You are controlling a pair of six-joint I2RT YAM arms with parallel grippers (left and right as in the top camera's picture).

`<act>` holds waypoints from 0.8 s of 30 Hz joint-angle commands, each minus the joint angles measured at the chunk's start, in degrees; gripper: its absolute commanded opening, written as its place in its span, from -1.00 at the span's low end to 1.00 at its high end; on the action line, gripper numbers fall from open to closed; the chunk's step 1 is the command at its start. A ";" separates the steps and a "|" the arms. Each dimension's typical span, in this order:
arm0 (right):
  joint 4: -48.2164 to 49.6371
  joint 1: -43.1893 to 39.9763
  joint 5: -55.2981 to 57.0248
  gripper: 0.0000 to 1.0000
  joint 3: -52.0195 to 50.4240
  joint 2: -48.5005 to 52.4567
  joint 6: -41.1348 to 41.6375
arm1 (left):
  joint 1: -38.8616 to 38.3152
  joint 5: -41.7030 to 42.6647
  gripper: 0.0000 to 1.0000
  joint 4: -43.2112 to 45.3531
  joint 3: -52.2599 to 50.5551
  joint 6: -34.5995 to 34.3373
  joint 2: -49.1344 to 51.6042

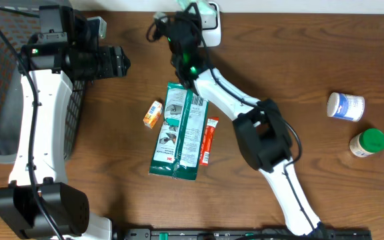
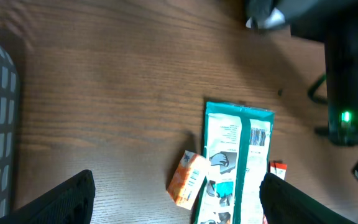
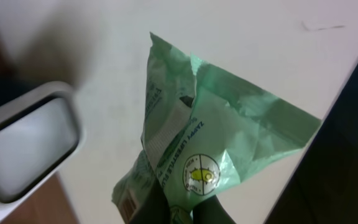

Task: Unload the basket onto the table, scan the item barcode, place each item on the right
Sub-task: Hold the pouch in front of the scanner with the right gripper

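The green pouch (image 3: pixel 197 143) fills the middle of the right wrist view. It is a crumpled, pale green plastic packet standing roughly upright, its top corners splayed toward the upper left and right. It carries a round yellow emblem and a white strip of print, and the right gripper (image 3: pixel 179 208) pinches its lower end. The scanner (image 1: pixel 209 15), a white rounded housing, sits at the overhead view's upper centre.
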 commanded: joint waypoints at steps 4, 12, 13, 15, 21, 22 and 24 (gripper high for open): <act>-4.83 -2.23 0.85 -0.99 15.41 8.11 0.24 | 0.20 -0.50 0.60 -0.17 -0.13 0.96 -0.11; -5.20 -4.79 -0.74 -0.99 15.41 12.37 11.78 | 0.20 -0.50 0.61 -0.17 -0.13 0.96 -0.11; -5.64 -4.87 -1.29 -0.98 15.34 12.57 13.70 | 0.20 -0.50 0.61 -0.17 -0.13 0.96 -0.11; -6.01 -4.85 -2.47 -0.98 15.34 12.96 16.11 | 0.20 -0.50 0.61 -0.17 -0.13 0.96 -0.11; -8.59 -4.55 -3.56 -0.98 15.34 13.33 20.55 | 0.20 -0.50 0.61 -0.17 -0.13 0.96 -0.11; -8.96 -4.50 -3.72 -0.98 15.34 13.33 21.62 | 0.20 -0.50 0.61 -0.17 -0.13 0.96 -0.11; -10.71 -4.28 -4.09 -0.98 15.34 13.33 24.76 | 0.20 -0.50 0.61 -0.17 -0.13 0.96 -0.11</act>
